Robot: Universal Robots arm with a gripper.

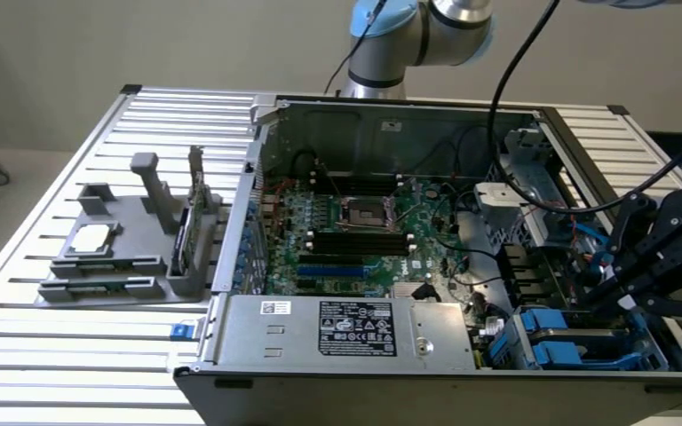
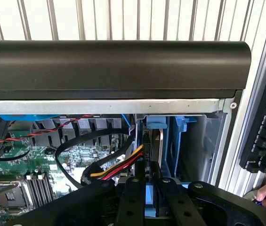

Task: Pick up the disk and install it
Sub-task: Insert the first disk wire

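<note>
As I look in, my gripper (image 2: pixel 150 190) is squeezed tight on the disk (image 2: pixel 157 137). The disk stands on its edge in the blue bay (image 2: pixel 177 141) at the corner of the computer case (image 1: pixel 365 124), beside the cables (image 2: pixel 118 167).

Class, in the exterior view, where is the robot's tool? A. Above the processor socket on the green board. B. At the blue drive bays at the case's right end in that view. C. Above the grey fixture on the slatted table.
B: the tool sits over the blue drive bays at the exterior view's right, shut on the disk.
</note>
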